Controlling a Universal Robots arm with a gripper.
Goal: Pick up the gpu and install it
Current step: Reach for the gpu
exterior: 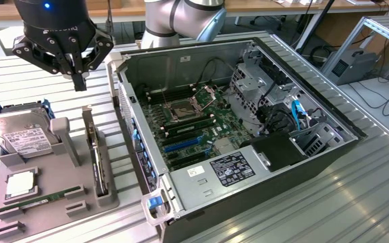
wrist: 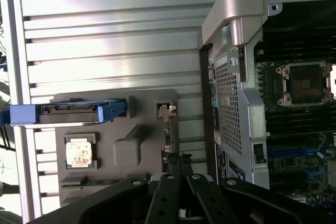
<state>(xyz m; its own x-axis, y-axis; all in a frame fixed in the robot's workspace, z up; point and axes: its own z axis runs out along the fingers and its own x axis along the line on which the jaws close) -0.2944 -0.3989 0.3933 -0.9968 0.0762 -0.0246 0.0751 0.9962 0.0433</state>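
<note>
The gpu is stood on 1 edge in the grey holder (beside the open case), presumably so its top is offered to the shut, empty gripper.

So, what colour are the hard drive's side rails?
Blue; the rails show best in the wrist view.

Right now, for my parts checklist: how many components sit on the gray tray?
4: hard drive at the exterior view's upper left, gpu upright nearest the case, CPU below the drive, RAM stick lowest. None seems hidden.
</note>
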